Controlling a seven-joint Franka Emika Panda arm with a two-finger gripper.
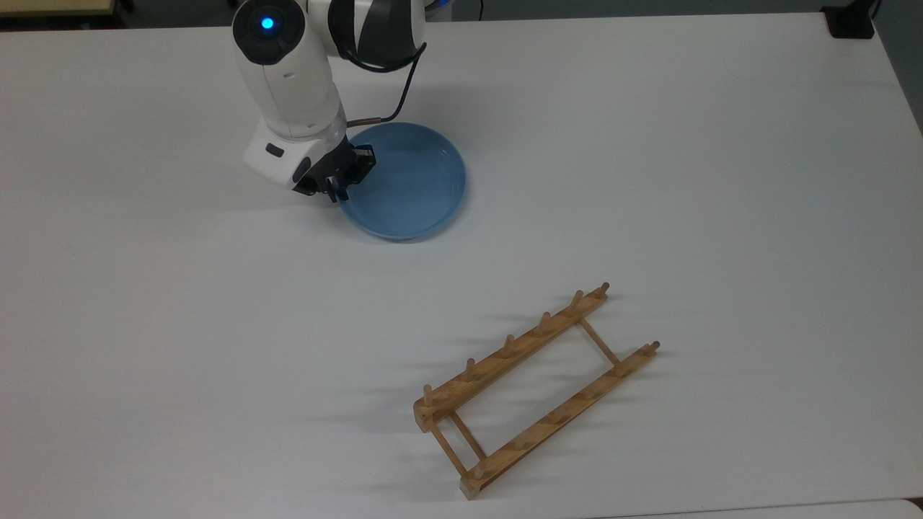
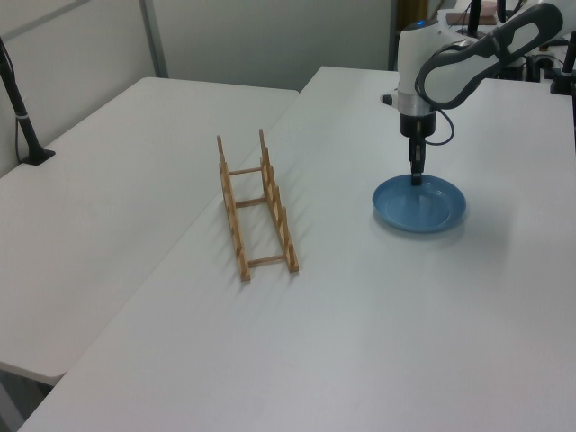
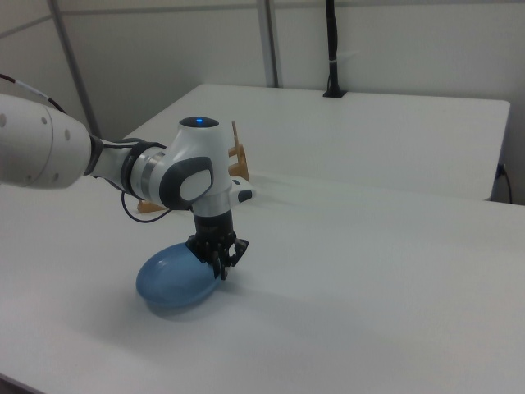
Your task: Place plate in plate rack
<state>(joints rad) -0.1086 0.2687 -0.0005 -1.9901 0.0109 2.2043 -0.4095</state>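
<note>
**A:** how far along are you?

**B:** early. My jaws [image 1: 337,189] are pinched shut on the rim of the plate [image 1: 407,184], which looks just tipped up off the desk [image 1: 649,144]. Still need to carry it over and slot it between the pegs of the plate rack [image 1: 535,389], sitting well apart and empty.

**A:** any brands or labels?

**B:** none I can read.

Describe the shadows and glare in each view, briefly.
Top view: the light-brown wooden plate rack throws faint shadows toward the top view's left, and the arm leaves a soft shadow on the white table. Left view: pale sheen on the round light-blue plate. Right view: dim shadow under the plate beside the gripper.
</note>
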